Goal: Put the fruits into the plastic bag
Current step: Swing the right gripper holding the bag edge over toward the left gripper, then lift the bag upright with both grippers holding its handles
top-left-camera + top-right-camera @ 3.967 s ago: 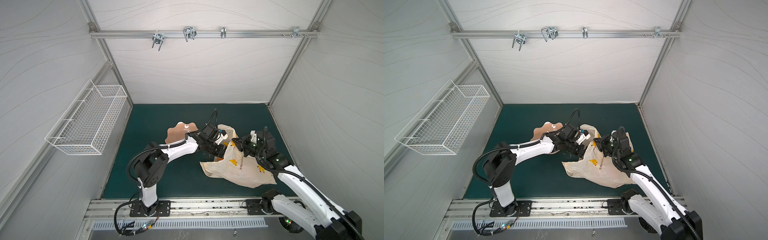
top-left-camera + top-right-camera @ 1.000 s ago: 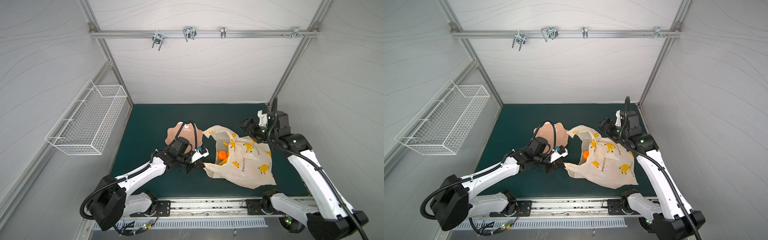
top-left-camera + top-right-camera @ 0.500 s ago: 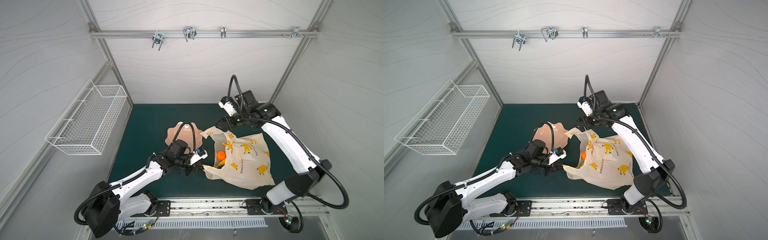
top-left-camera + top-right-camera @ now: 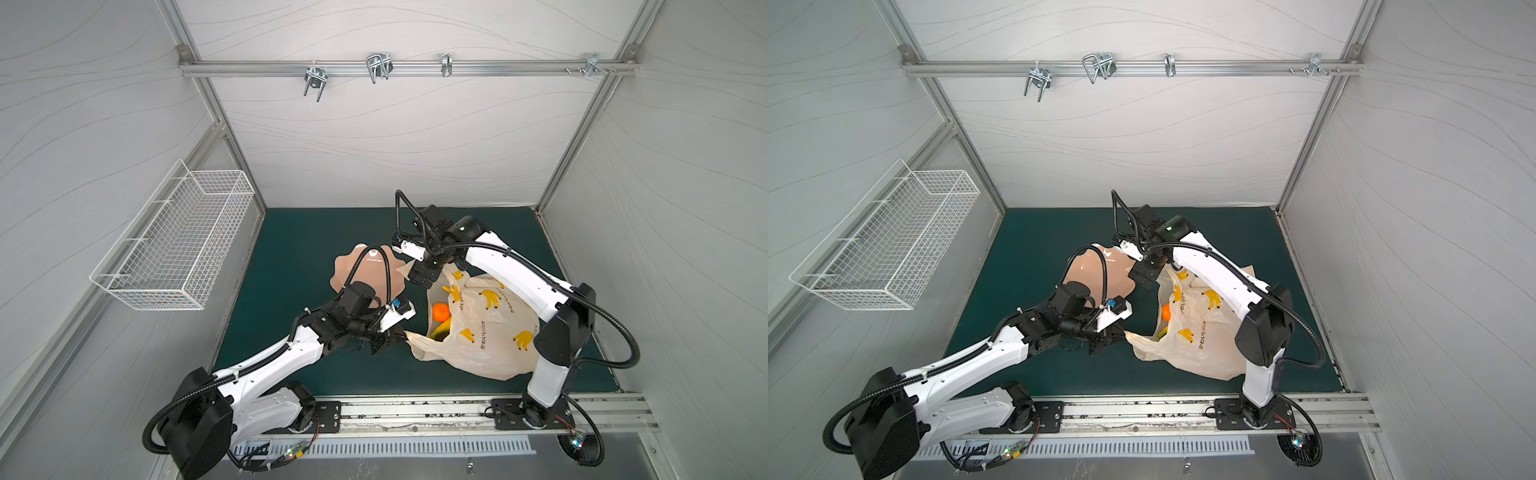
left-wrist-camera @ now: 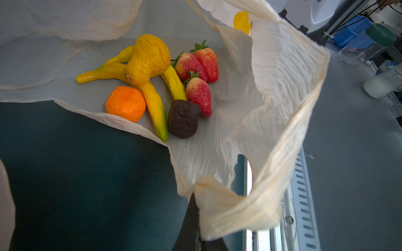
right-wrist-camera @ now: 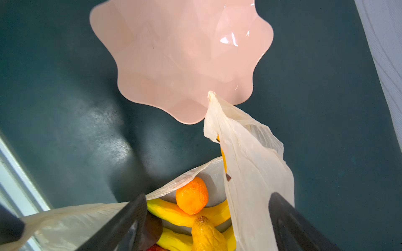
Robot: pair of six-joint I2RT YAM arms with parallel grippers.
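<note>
The cream plastic bag (image 4: 486, 328) with banana prints lies on the green mat, its mouth open towards the left. Inside it lie the fruits: an orange (image 5: 125, 103), a yellow pear shape (image 5: 148, 58), bananas (image 5: 153, 106), red strawberries (image 5: 199, 95) and a dark brown one (image 5: 183, 118). My left gripper (image 4: 388, 338) is shut on the bag's near handle (image 5: 228, 208) and holds it up. My right gripper (image 4: 419, 278) hangs open over the far side of the mouth. Its fingers (image 6: 121, 223) straddle the far handle (image 6: 245, 156) without touching it.
The empty pink wavy-edged bowl (image 4: 365, 270) stands on the mat just left of the bag's far handle, close under my right gripper. A white wire basket (image 4: 174, 249) hangs on the left wall. The metal base rail (image 4: 415, 411) runs along the front.
My right arm has swung from the bag's right side across to its far handle beside the bowl, jaws open. My left gripper has moved to the near handle and shut on it.
</note>
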